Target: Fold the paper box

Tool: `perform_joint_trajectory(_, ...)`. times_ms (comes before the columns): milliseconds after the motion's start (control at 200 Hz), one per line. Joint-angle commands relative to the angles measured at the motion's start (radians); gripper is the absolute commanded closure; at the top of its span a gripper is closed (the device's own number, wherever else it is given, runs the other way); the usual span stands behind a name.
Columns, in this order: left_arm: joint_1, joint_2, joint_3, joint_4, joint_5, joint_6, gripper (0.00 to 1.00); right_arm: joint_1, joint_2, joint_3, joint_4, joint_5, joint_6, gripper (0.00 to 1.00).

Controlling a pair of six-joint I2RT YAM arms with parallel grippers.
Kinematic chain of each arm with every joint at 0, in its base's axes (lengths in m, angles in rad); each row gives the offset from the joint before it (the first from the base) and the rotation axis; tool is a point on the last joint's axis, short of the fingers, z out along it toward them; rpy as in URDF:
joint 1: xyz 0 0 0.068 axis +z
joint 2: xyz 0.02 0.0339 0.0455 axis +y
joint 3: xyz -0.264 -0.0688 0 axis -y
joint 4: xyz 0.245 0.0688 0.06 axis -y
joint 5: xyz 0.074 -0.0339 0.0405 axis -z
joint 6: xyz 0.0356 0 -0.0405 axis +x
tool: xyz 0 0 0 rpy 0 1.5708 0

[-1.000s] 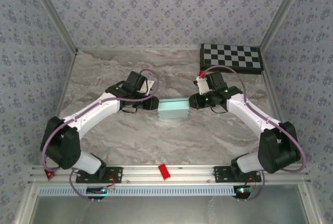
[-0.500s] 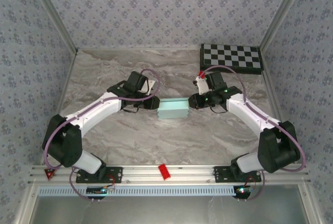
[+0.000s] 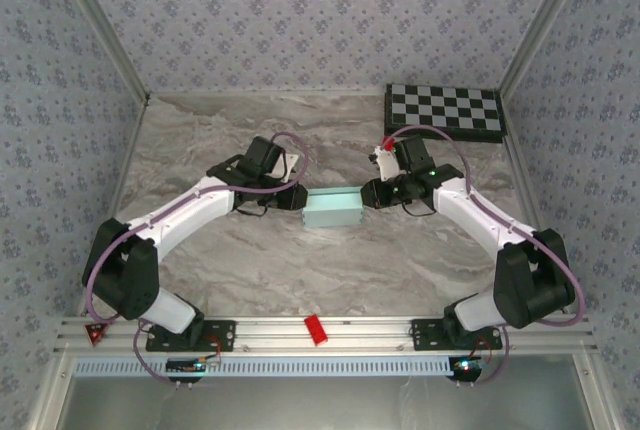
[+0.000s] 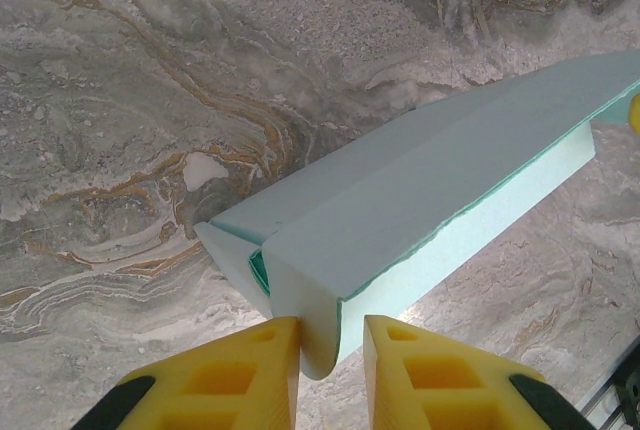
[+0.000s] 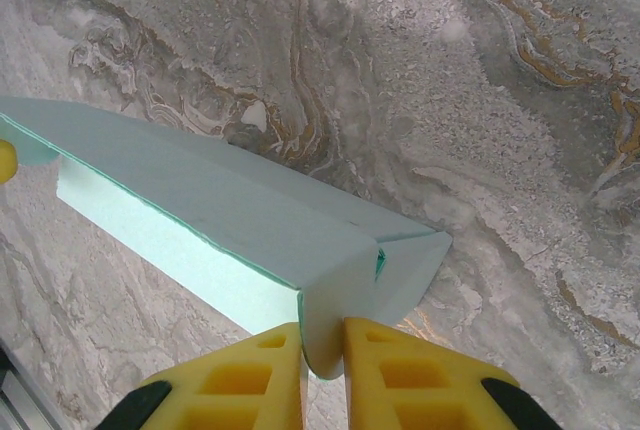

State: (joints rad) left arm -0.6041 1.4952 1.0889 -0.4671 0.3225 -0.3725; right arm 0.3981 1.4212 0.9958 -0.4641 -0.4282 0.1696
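Two flaps of the paper box [image 3: 332, 209] are pinched by my left gripper [image 4: 332, 338] and right gripper [image 5: 322, 340] (far ends cropped).

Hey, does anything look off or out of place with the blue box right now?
Nothing spilled or torn. On the paper box, both ends gape: a rounded tab sticks out at each, reaching into the left end effector and the right end effector, a side flap splayed beside it.

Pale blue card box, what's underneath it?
Grey marbled tabletop lies below the pale blue card box; the patch directly beneath, and whether the box touches it, is covered.
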Motion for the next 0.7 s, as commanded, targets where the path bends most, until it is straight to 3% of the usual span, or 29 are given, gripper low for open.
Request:
perform_joint_trajectory(0, -0.006, 0.015, 0.003, 0.015, 0.026, -0.011, 0.77, 0.009, 0.012, 0.038, 0.0, -0.041, 0.016, 0.83)
perform_joint_trajectory(695, -0.008, 0.033, 0.01, 0.007, 0.021, -0.008, 0.78, 0.019, 0.049, 0.066, -0.026, -0.057, 0.019, 0.83)
